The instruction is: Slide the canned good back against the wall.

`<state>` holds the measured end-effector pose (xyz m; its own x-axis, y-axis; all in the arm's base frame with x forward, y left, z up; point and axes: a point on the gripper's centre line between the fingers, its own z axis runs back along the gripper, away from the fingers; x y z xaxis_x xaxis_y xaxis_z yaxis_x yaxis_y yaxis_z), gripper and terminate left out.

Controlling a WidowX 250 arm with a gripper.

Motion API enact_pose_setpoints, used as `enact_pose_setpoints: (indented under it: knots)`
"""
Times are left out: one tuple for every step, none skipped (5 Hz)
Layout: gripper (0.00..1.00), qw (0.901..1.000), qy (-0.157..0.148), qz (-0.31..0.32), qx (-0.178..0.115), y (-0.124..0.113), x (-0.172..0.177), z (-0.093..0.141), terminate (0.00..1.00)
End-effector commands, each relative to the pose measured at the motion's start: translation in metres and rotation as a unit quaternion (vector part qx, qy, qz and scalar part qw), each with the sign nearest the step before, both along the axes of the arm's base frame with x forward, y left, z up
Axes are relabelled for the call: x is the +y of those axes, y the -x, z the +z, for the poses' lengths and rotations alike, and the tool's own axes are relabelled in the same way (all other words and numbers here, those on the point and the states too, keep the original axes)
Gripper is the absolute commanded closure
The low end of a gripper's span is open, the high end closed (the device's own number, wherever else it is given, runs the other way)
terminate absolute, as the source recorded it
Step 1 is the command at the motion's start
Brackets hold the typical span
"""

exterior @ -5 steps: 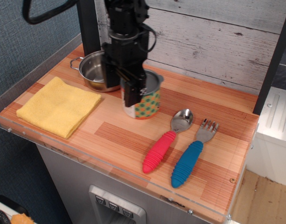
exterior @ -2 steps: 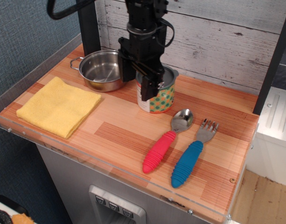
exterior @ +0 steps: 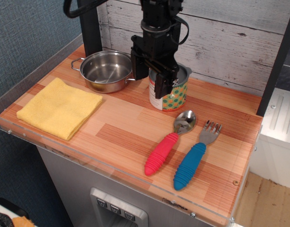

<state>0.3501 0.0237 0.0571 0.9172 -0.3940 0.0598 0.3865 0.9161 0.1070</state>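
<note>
Canned good [exterior: 172, 94]: shifted rightward and back since the earlier frame, now near the wall [exterior: 220, 42], a strip of surface [exterior: 121, 127] apparently remaining behind it. Gripper [exterior: 156, 78]: pushing against canned good's outer side. Status, judged: slide nearly complete.

Gripper [exterior: 156, 78] and canned good [exterior: 172, 92] shifted toward wall [exterior: 230, 42].
</note>
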Motion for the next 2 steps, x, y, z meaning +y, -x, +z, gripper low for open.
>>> enact_pose_setpoints:
  knots:
    - [0.00, 0.9993, 0.008, -0.004, -0.037, -0.0253, -0.0149, 0.0171, 0.00]
    - [0.00, 0.9990, 0.009, 0.001, -0.044, -0.0300, -0.0232, 0.0195, 0.00]
